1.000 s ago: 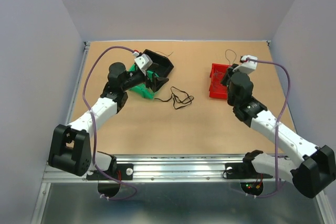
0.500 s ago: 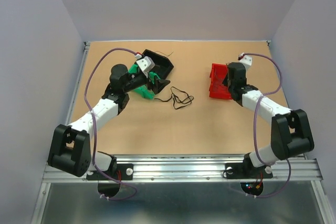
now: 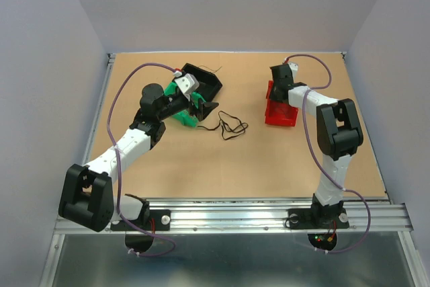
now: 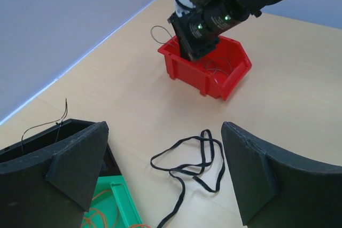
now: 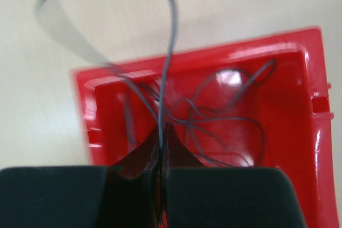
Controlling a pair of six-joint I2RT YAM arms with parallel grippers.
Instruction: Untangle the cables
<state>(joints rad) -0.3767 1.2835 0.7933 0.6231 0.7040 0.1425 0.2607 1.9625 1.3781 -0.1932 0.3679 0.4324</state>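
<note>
Our right claw (image 5: 160, 150) is clenched on a thin dark wire (image 5: 171, 52), directly above the red bin (image 5: 203, 53). The wire rises from the claw and loops out past the bin's far wall. More wires (image 5: 224, 116) lie coiled inside.

Our left claw (image 4: 164, 177) is released, jaws wide apart, holding nothing. The black cable (image 4: 189, 158) lies loose on the table (image 4: 299, 78), just ahead of the left claw. Its long axis runs away from that claw toward the red bin. We judge the left arm to be the nearer one.
</note>
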